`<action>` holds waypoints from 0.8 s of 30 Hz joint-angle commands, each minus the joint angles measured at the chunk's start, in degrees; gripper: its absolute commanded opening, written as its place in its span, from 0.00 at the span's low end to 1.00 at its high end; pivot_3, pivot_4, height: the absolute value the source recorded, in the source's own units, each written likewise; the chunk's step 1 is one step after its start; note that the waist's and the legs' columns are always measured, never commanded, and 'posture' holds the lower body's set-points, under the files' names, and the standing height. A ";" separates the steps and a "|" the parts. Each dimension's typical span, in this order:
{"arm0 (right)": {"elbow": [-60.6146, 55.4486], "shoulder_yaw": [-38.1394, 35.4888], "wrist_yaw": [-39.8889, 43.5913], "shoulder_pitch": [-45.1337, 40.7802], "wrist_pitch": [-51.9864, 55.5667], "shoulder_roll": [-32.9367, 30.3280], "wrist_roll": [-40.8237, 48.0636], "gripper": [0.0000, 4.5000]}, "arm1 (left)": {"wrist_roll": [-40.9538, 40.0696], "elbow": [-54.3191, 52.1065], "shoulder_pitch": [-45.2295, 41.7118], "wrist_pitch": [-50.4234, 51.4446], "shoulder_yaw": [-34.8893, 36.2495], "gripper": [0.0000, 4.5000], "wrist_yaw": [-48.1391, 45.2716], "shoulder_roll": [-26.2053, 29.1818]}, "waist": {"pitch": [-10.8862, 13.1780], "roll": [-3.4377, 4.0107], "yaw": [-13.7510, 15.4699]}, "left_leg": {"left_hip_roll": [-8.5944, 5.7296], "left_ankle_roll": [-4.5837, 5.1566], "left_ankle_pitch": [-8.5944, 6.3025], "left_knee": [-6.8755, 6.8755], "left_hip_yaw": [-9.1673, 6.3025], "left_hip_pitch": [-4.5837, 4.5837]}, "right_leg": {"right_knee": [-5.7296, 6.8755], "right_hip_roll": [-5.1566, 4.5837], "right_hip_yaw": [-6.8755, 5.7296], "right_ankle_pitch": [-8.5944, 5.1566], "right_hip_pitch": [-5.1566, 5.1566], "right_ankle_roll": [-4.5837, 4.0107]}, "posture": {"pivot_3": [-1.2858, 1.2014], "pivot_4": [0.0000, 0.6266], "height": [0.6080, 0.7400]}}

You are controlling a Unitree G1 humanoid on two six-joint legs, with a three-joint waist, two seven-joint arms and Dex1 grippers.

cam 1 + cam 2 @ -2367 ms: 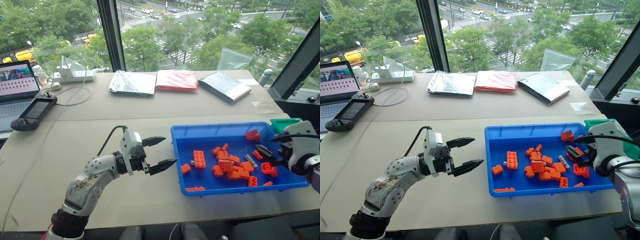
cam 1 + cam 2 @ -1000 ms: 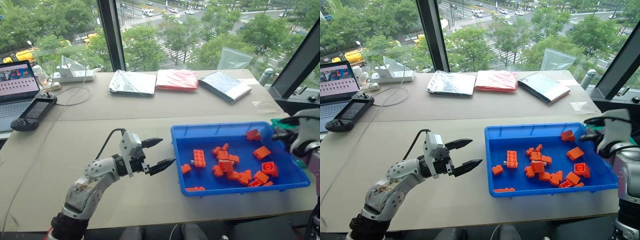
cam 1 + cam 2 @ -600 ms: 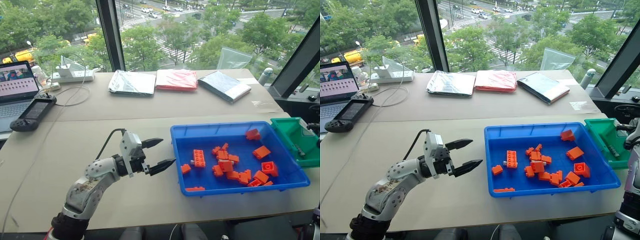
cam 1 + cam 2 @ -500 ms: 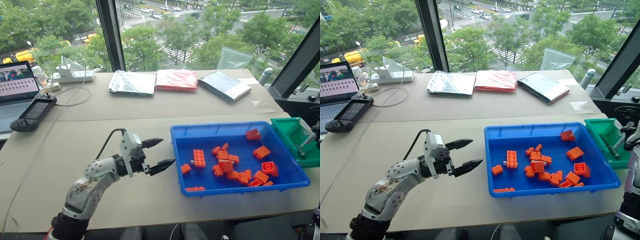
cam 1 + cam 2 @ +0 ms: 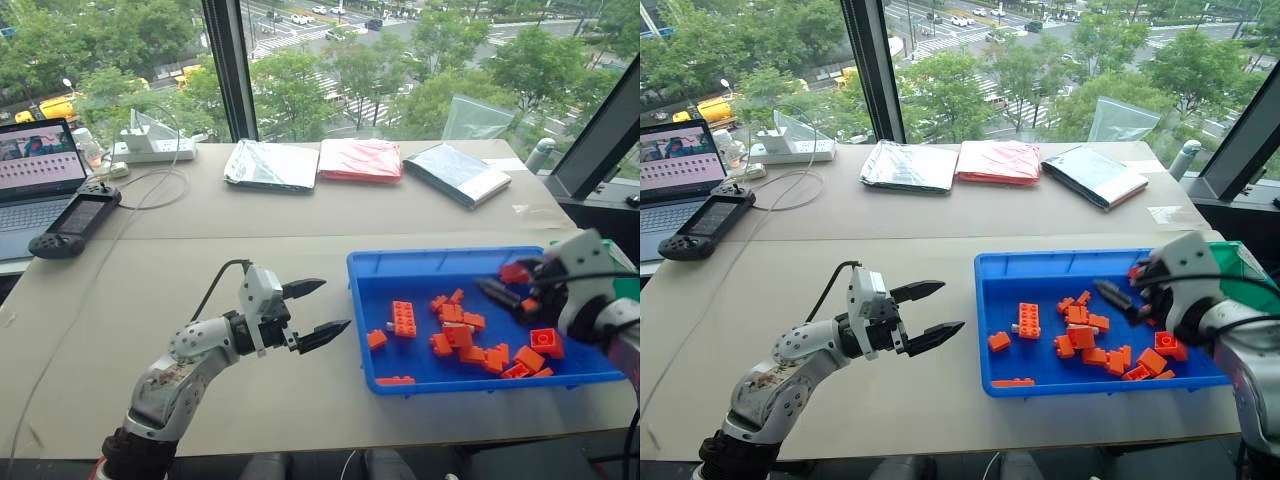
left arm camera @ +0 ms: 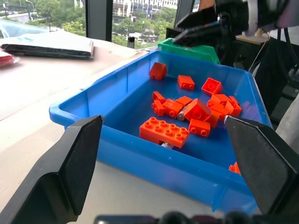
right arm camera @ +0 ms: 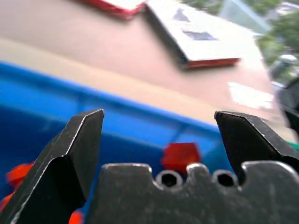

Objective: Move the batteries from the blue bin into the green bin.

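The blue bin [image 5: 470, 262] stands on the bench [image 5: 150, 300] and holds a heap of orange bricks [image 5: 455, 335]. In the left wrist view a grey cylinder, likely a battery [image 6: 183, 112], shows between the bricks at the middle of the bin, and another seems to lie under the long brick at the bin's near wall. The green bin [image 5: 1240, 268] lies just beside the blue bin's right end, mostly behind the right arm.

The right gripper [image 5: 505, 290] hangs over the right part of the blue bin with its jaws wide apart and nothing between them. The left gripper [image 5: 315, 308] hovers off the blue bin's left wall, jaws also apart and empty.

For the next pick, I judge the right jaws should come down on either side of the grey cylinder and across its length, pushing the bricks aside gently, so no brick is taken with it.

The inside of the green bin is hidden. How many batteries remain under the bricks I cannot tell.
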 commanded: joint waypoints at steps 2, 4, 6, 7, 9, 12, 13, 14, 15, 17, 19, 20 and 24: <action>-9.28 -6.24 5.26 5.86 3.14 -2.27 7.61 0.98 | -0.66 -1.62 0.26 -0.99 -0.01 1.00 -0.70 -0.27 | 0.01 -0.02 0.05 | 0.01 0.00 0.00 0.00 0.00 0.03 | -0.06 0.01 0.01 0.02 0.05 0.03 | 0.52 0.24 1.00; -9.80 -5.47 4.39 7.04 3.83 -2.35 7.80 0.98 | -0.89 -1.69 0.29 -0.78 -0.17 1.00 -0.92 -0.24 | 0.01 -0.03 0.04 | 0.02 0.00 0.00 0.02 0.01 0.05 | -0.08 0.05 0.00 0.03 0.07 0.02 | 0.52 0.24 1.00; -10.67 -4.11 3.75 8.35 3.84 -2.44 7.28 0.98 | -1.03 -1.67 0.23 -0.67 -0.23 1.00 -1.19 -0.16 | 0.01 -0.03 0.03 | 0.00 0.00 0.00 0.02 0.04 0.06 | -0.08 0.07 0.00 0.03 0.07 0.02 | 0.52 0.24 1.00; -10.79 -3.46 3.14 8.98 3.82 -2.35 6.75 0.98 | -1.06 -1.57 0.05 -0.57 -0.26 1.00 -1.29 -0.15 | 0.01 -0.03 0.03 | -0.01 0.00 0.00 0.01 0.04 0.06 | -0.08 0.09 0.00 0.02 0.05 0.01 | 0.52 0.24 1.00; -10.39 -2.37 1.35 10.09 3.55 -1.83 5.25 0.98 | -1.12 -1.35 -0.27 -0.42 -0.32 1.00 -1.45 -0.20 | 0.01 -0.03 -0.01 | -0.01 0.00 0.00 -0.01 0.04 0.06 | -0.08 0.11 0.01 0.02 0.03 0.00 | 0.52 0.24 1.00; -9.78 -0.60 -1.27 10.54 3.29 -0.79 3.83 0.98 | -1.14 -1.23 -0.50 -0.30 -0.44 1.00 -1.71 -0.19 | 0.01 -0.03 0.04 | -0.03 0.00 0.00 -0.01 0.04 0.04 | -0.08 0.09 0.00 0.02 0.03 0.00 | 0.52 0.24 1.00; -9.75 0.18 -2.31 10.46 3.31 0.05 3.67 0.98 | -1.21 -1.24 -0.61 -0.19 -0.49 1.00 -1.78 -0.17 | 0.01 -0.03 0.04 | -0.03 0.00 0.00 -0.01 0.04 0.04 | -0.08 0.08 0.01 0.02 0.03 0.01 | 0.52 0.24 1.00; -9.55 1.01 -3.58 10.33 3.61 0.79 3.23 0.98 | -1.28 -1.24 -0.77 -0.10 -0.54 1.00 -1.92 -0.11 | 0.01 -0.04 0.04 | -0.03 0.00 0.00 0.00 0.04 0.04 | -0.08 0.09 0.01 0.02 0.03 0.00 | 0.52 0.24 1.00; -8.91 1.80 -5.26 10.04 3.95 1.57 2.40 0.98 | -1.37 -1.22 -0.93 0.04 -0.52 1.00 -1.97 -0.06 | 0.01 -0.04 0.04 | -0.02 0.00 0.00 0.00 0.03 0.05 | -0.08 0.10 0.01 0.02 0.04 0.01 | 0.52 0.24 1.00; -7.77 2.42 -7.57 9.44 4.74 2.83 1.46 0.98 | -1.44 -1.17 -1.13 0.18 -0.47 1.00 -2.01 0.00 | 0.01 -0.03 0.02 | -0.03 0.00 0.00 -0.01 0.03 0.04 | -0.08 0.09 0.01 0.02 0.03 0.00 | 0.52 0.24 1.00; -6.79 2.78 -8.87 8.87 4.56 3.61 0.84 0.98 | -1.39 -1.03 -1.39 0.30 -0.43 1.00 -2.02 0.00 | 0.01 -0.03 0.02 | -0.04 0.00 0.00 -0.01 0.04 0.04 | -0.08 0.09 0.01 0.02 0.03 0.01 | 0.52 0.24 1.00; -6.27 3.13 -9.56 8.55 4.62 4.46 0.88 0.98 | -1.29 -1.03 -1.45 0.36 -0.34 1.00 -1.96 0.04 | 0.01 -0.03 0.02 | -0.04 0.00 0.00 0.00 0.04 0.04 | -0.08 0.07 0.01 0.02 0.03 0.01 | 0.52 0.24 1.00; -5.35 4.54 -10.60 7.62 4.89 5.85 0.64 0.98 | -1.32 -1.37 -1.42 0.74 -0.13 1.00 -1.72 0.07 | 0.01 -0.03 -0.01 | -0.04 0.00 0.00 -0.01 0.03 0.05 | -0.08 0.09 0.01 0.02 0.03 0.00 | 0.52 0.24 1.00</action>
